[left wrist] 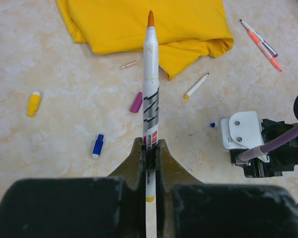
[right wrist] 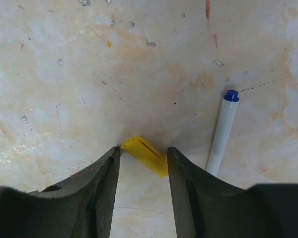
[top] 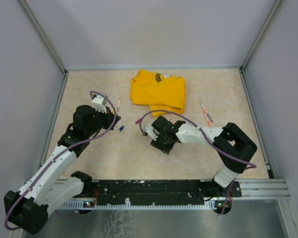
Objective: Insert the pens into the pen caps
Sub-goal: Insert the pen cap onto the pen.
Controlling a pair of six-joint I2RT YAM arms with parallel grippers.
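My left gripper [left wrist: 150,141] is shut on a white pen [left wrist: 150,94] with an orange tip and holds it above the table; it also shows in the top view [top: 113,119]. My right gripper [right wrist: 143,148] is open, low over the table, with a small yellow cap [right wrist: 145,155] lying slantwise between its jaws. A blue-tipped pen [right wrist: 222,134] lies just right of the right finger. In the left wrist view a blue cap [left wrist: 98,145], a magenta cap [left wrist: 136,102] and a yellow cap [left wrist: 34,103] lie loose, and a yellow-tipped pen [left wrist: 196,86] lies beyond them.
A folded yellow T-shirt [top: 158,91] lies at the back middle of the table. Two more pens [top: 205,114] lie side by side to its right. The right arm [top: 208,136] reaches in from the right. Walls enclose the table on three sides.
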